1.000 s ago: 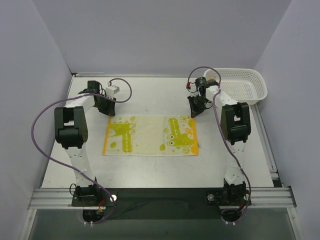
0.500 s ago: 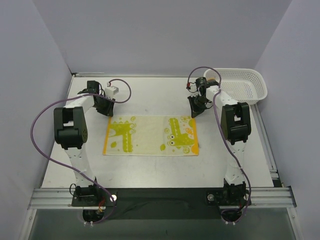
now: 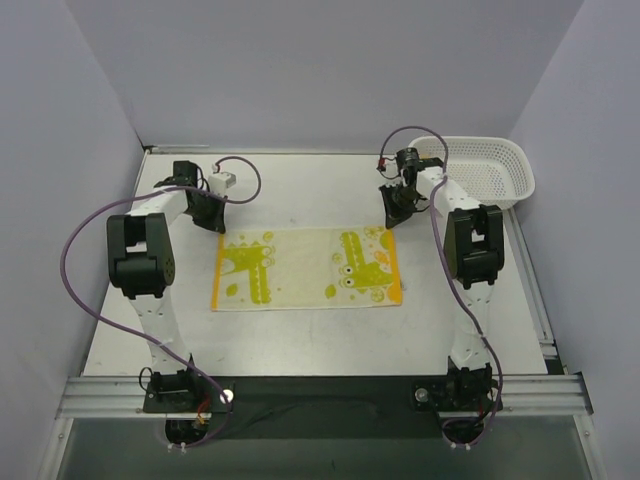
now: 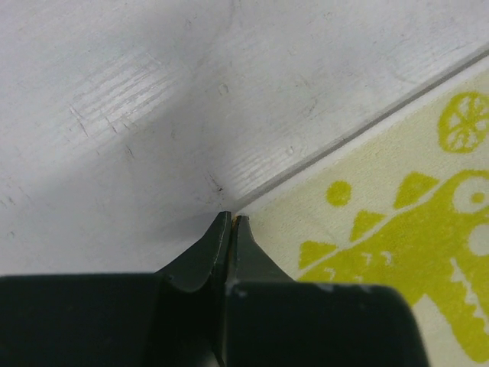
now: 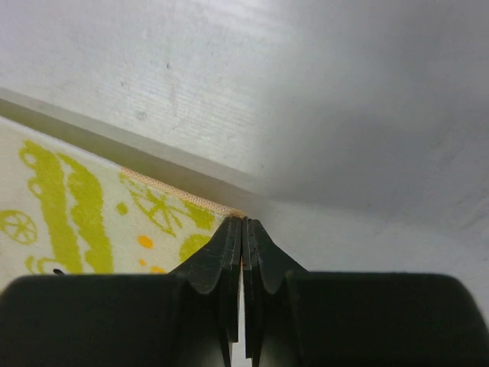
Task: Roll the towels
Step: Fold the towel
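While flat on tbl (image 3: 300,340), towel (image 3: 307,268) w/ far corners in shut jaws of L gripper (image 4: 231,221) & R gripper (image 5: 242,222).

Top view is bright, even and sharp, with only soft shadows under the arms on the table (image 3: 300,340). In the wrist views the fingers (image 4: 195,264) are near-black and blurred, and a broad grey shadow falls across the tabletop. Towel (image 4: 397,199) print is slightly soft.
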Action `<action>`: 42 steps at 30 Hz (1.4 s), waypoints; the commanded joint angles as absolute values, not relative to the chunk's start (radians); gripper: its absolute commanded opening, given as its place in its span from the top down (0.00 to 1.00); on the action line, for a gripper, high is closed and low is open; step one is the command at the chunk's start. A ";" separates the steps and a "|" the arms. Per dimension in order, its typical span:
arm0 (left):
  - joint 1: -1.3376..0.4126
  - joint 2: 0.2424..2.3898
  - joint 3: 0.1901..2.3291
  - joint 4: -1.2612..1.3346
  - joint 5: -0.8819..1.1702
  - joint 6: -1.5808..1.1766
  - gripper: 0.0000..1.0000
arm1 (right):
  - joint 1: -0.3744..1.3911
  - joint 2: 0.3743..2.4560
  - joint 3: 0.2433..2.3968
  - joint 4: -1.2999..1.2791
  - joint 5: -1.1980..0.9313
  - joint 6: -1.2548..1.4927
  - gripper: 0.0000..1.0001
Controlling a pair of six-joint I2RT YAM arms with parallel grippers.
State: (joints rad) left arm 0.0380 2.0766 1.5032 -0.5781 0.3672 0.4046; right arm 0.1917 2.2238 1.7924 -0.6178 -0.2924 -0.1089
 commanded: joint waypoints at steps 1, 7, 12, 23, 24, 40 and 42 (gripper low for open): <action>0.061 2.059 1.565 -0.603 0.423 0.371 1.00 | 0.161 2.198 1.874 -0.653 -0.279 -0.120 1.00; 0.098 1.968 1.556 -0.603 0.531 0.396 1.00 | 0.149 2.122 1.905 -0.680 -0.307 -0.152 1.00; 0.101 1.836 1.418 -0.611 0.610 0.477 1.00 | 0.149 2.046 1.794 -0.686 -0.333 -0.212 1.00; 0.101 1.572 1.062 -0.670 0.591 0.699 1.00 | 0.152 1.890 1.556 -0.730 -0.399 -0.321 1.00; 0.101 1.563 1.039 -0.675 0.586 0.733 1.00 | 0.152 1.882 1.536 -0.733 -0.406 -0.334 1.00; 0.097 1.733 1.020 -0.673 0.502 0.703 1.00 | 0.169 1.919 1.339 -0.699 -0.425 -0.382 1.00; 0.097 1.732 1.025 -0.673 0.506 0.695 1.00 | 0.169 1.914 1.345 -0.703 -0.416 -0.383 1.00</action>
